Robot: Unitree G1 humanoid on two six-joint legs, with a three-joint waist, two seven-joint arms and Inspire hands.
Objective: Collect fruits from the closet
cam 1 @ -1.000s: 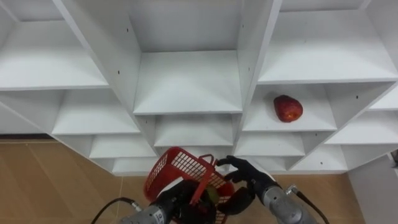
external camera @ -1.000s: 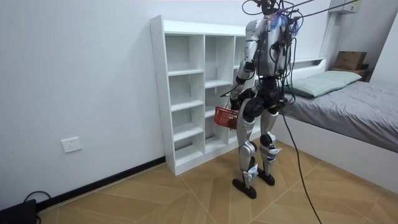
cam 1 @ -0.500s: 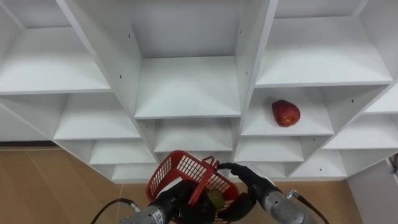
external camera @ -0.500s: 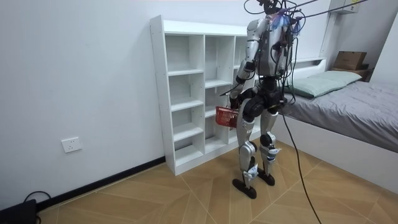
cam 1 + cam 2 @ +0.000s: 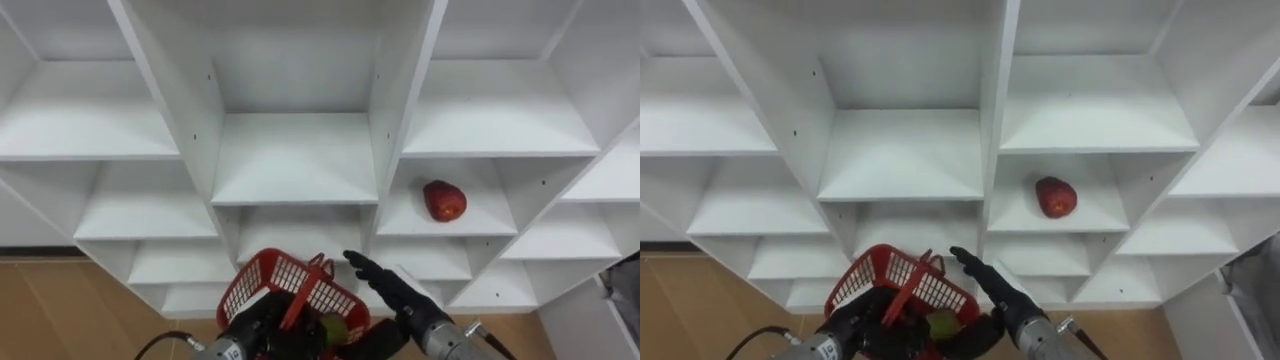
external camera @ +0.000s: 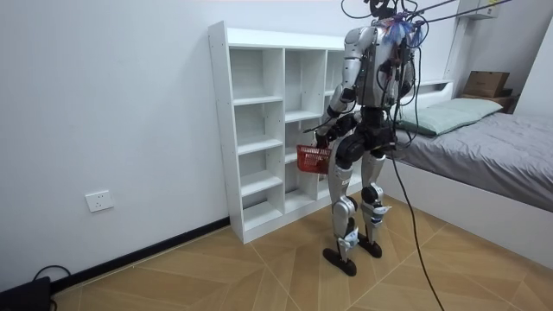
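Though latticed, rigid red plastic basket [image 5: 268, 285].

Bed [image 6: 501, 160]: grey cover, at the room view's right, with a pale green pillow [image 6: 442, 114] at its head. Cardboard box [image 6: 486, 83]: on the white ledge behind the pillow. Wall socket [image 6: 100, 201]: white, low on the wall. Floor [image 6: 216, 276]: herringbone wood. Dark object [image 6: 19, 294], bottom left corner: possibly a bag.
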